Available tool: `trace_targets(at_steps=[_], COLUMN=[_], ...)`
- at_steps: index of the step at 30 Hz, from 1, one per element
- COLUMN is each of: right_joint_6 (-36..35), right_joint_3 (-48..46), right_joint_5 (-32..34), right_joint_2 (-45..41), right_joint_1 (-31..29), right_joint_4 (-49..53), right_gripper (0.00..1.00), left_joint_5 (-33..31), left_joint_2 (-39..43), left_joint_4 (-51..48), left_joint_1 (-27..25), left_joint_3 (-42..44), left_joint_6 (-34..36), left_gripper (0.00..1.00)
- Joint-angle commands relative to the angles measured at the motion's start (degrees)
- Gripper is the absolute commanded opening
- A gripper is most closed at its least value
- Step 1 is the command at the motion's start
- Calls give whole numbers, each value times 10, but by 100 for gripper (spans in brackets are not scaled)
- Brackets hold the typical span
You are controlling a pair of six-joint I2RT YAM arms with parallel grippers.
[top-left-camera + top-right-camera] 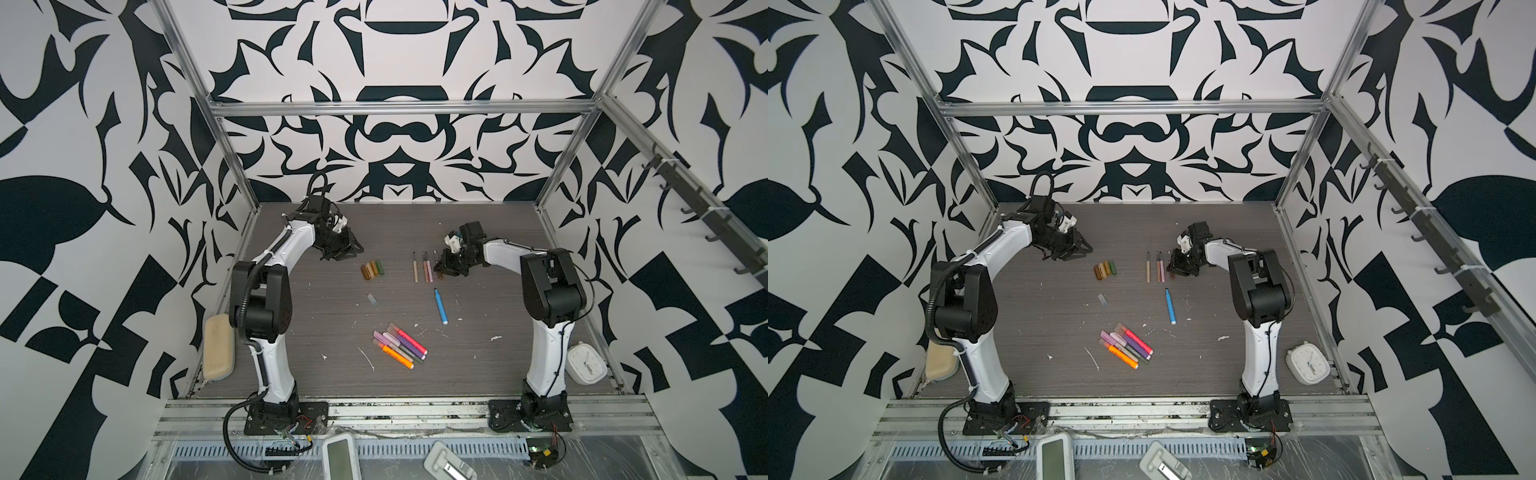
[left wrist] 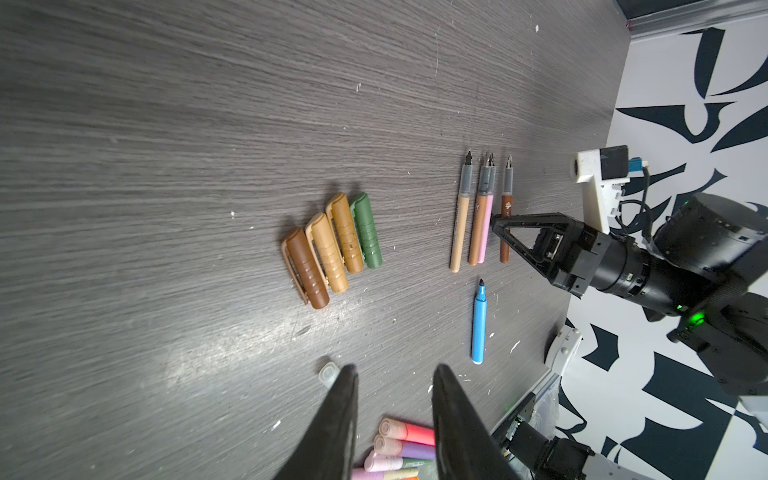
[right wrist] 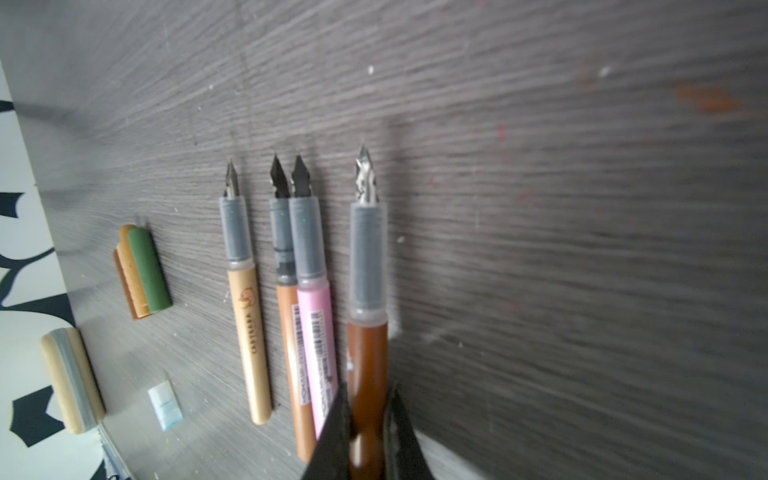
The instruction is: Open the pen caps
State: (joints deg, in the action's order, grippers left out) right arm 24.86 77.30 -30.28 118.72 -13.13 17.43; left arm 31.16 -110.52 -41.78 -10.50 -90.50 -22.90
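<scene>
Nearest the arm bases, on the dark grey wood-grain tabletop (image 1: 498,374), a cream oblong pouch (image 1: 218,347) is seen at the left edge and a white rounded clock (image 1: 584,363) at the right. No writing can be read on either.

Towards the middle a loose bundle of thick felt markers (image 1: 399,345) is laid, caps on, in pink, purple, green and orange. At least five are counted; more may be hidden by the overlap. Beyond it one bright blue marker (image 1: 440,306) lies uncapped, and well to its left one small translucent cap (image 1: 371,299) lies alone.

Farther back, four stubby clipped pen caps (image 2: 328,257) are lined up touching: one dark brown, two tan-gold, one green. To their right four slim uncapped fountain pens (image 2: 460,232) are laid parallel, nibs pointing away.

- "CAPYBARA" is printed along the tan pen (image 3: 249,332).
- A barcode label is carried by the pink pen (image 3: 318,332), which touches the orange-brown pen (image 3: 291,353); its small print is too blurred to be read.
- The dark brown pen (image 3: 368,353) lies slightly apart.

The right gripper (image 3: 369,388) is set astride the dark brown pen's barrel, a finger close on each side; whether the barrel is pinched cannot be told. The left gripper (image 2: 395,370) is held left of and beyond the caps, its fingers apart with nothing between them.
</scene>
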Motion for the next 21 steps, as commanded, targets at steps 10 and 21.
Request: trace_targets(at_steps=[10,21], right_joint_6=[-8,-10], right_joint_3=[-15,-26], right_joint_5=[34,41], right_joint_2=[3,6], right_joint_1=[-1,-2], right_joint_4=[15,23], right_gripper=[40,11], left_joint_5=[12,13], left_joint_2=[20,21], left_joint_4=[-5,-5], left_joint_1=[2,2], left_joint_3=[7,8], left_joint_6=[-1,-1], left_gripper=[34,34])
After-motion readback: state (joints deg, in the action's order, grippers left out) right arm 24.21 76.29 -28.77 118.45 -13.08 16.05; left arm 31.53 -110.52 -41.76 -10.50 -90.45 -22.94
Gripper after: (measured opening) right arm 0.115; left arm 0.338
